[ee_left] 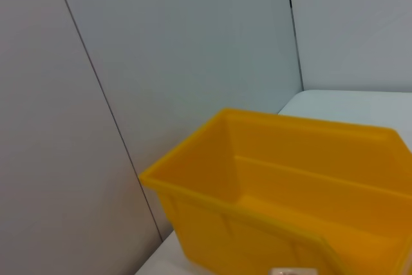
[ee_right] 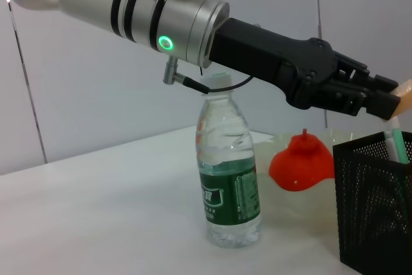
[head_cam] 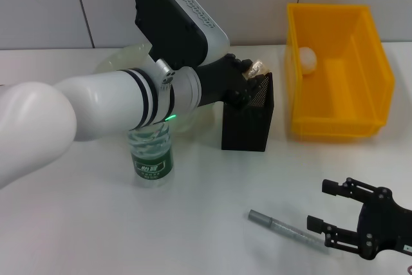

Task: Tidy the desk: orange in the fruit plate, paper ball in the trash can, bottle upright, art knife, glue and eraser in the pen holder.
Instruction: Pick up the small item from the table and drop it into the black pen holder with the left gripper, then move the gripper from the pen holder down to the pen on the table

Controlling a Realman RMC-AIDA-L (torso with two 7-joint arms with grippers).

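The left hand (head_cam: 252, 74) pinches the eraser (head_cam: 259, 67) over the pen holder (head_cam: 247, 120) at frame centre; released off-centre, it may strike the rim and fall onto the counter (head_cam: 193, 223); the right hand (head_cam: 335, 214), lower right, is spread.

A white table (head_cam: 193, 223) carries everything. The yellow trash can (head_cam: 360, 104) stands near the far right corner. The black pen holder (head_cam: 248, 123) stands about the middle, with the bottle (head_cam: 151, 159) upright to its left. The fruit plate (head_cam: 119, 59) sits toward the far edge. A grey pen-like tool (head_cam: 283, 227) lies near the front edge.
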